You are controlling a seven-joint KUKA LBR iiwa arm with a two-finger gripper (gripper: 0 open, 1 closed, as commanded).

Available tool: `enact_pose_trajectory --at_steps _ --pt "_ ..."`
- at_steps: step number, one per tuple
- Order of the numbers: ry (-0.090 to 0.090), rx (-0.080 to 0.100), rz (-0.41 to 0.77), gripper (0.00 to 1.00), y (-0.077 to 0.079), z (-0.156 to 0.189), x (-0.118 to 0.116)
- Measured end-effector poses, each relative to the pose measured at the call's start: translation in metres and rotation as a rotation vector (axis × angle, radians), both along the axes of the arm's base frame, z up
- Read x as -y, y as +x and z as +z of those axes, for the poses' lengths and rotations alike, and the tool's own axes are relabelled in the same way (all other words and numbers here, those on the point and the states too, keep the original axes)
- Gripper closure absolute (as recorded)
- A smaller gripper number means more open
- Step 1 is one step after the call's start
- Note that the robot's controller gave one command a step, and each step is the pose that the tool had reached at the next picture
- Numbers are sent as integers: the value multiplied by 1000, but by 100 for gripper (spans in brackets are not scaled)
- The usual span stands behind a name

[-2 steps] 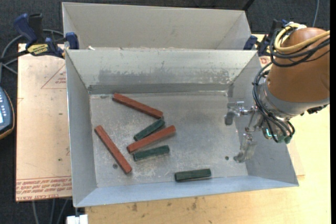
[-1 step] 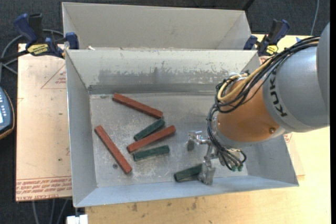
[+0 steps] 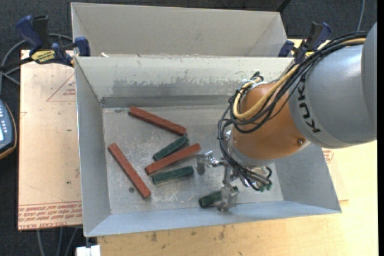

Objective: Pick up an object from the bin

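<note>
My gripper hangs low over the bin floor at the front right, under the orange cover. It is open, with one finger to the upper left and the other near the front wall. A short dark green block lies on the floor touching the lower finger's left side, not between the two. Left of the gripper lie a red-brown stick and two dark green sticks close together.
A long red-brown stick lies aslant at the left of the floor. Another red-brown stick lies near the back wall. The arm and its cables cover the bin's right part.
</note>
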State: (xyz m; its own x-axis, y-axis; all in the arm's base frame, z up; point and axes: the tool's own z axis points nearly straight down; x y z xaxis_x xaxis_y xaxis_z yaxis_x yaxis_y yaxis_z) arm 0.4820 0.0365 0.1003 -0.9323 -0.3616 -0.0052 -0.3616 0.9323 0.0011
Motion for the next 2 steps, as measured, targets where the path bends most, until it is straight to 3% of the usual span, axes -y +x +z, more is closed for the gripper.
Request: enact_pose_trajectory --at_steps 1,2 --pt "4 2 -105 0 42 6 -89" --pt "0 1 -64 0 78 -31 -67"
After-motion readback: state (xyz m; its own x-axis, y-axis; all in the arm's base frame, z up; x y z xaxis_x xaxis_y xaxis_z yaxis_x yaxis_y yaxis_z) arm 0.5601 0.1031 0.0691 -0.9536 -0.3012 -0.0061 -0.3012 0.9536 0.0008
